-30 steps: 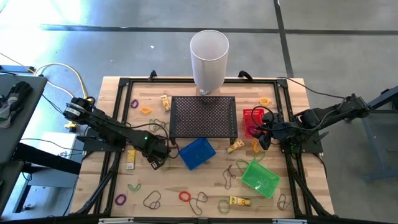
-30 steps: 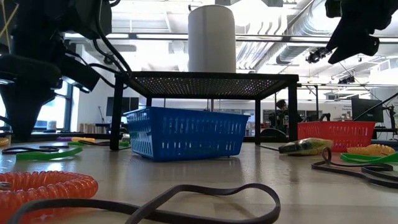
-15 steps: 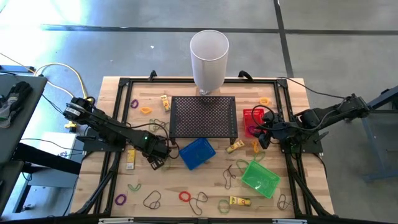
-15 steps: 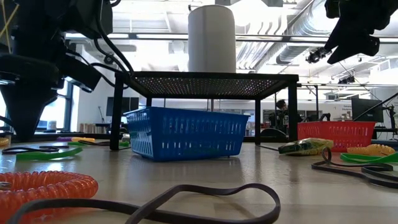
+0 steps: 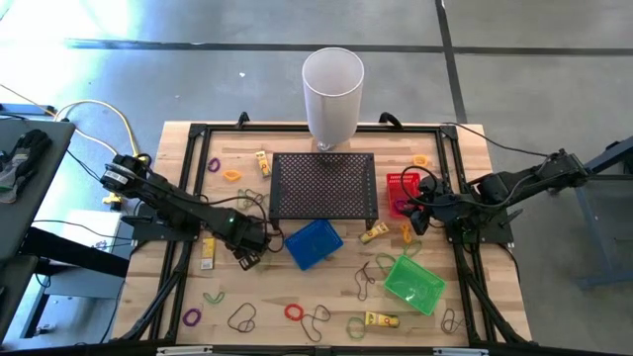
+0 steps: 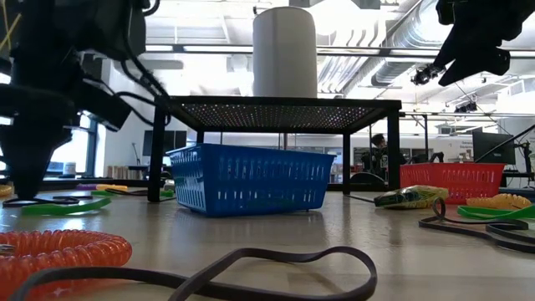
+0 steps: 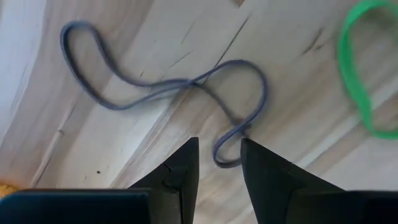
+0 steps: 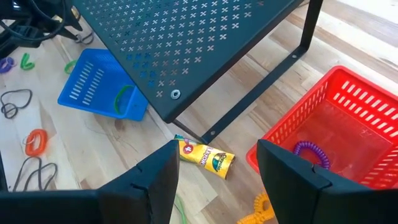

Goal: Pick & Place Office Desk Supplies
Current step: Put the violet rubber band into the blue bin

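The dark rubber band (image 7: 186, 87) lies flat on the wooden table (image 7: 298, 149), its near loop just ahead of the left gripper (image 7: 217, 158), left of the blue basket (image 5: 314, 243). So thin and flat, it may slip out as the fingers close, or only one strand gets caught. The jaws stand narrowly apart, holding nothing; the right gripper (image 8: 217, 168) hangs wide and empty near the red basket (image 8: 348, 112).

A tall white cylinder (image 5: 332, 91) stands at the table's twelve o'clock edge — behind the black perforated mesh stand (image 5: 323, 186) at centre. A blue basket (image 5: 314, 243) lies at the stand's six o'clock, a red basket (image 5: 401, 188) at its three o'clock — a green basket (image 5: 413, 282) sits toward five o'clock.
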{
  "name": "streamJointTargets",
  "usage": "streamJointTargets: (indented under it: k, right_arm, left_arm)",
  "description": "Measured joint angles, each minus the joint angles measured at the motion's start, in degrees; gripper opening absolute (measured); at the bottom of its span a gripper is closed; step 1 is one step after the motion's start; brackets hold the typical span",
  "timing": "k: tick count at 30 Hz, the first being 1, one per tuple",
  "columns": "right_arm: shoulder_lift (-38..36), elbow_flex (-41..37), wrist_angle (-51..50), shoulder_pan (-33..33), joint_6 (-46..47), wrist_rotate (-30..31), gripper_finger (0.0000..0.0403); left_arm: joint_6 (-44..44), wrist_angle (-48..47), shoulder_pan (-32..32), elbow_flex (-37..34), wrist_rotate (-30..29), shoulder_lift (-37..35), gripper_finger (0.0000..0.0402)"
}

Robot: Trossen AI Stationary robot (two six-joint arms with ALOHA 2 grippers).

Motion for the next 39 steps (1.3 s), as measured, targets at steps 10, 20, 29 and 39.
streamJointTargets:
  k: [10, 20, 29, 39]
  right_arm:
    - [0.0, 0.0, 0.0, 0.0, 1.5, 0.0, 0.0203]
    - [0.0, 0.0, 1.8, 0.0, 1.5, 1.2, 0.0203]
    - [1.0, 0.0, 2.6, 0.0, 1.6, 1.7, 0.0203]
    - [5.6, -0.1, 2.4, 0.0, -1.6, 0.0, 0.0203]
  left_arm:
    - [-0.4, 4.3, 0.0, -2.9, 1.1, -0.2, 0.0101]
    - [-4.4, 4.0, -2.2, -3.7, 0.6, -0.2, 0.0003]
    - [-12.0, 1.8, -9.0, 0.8, 0.5, -4.9, 0.0]
    - [-17.5, -1.9, -13.9, 16.2, -12.1, -9.3, 0.0]
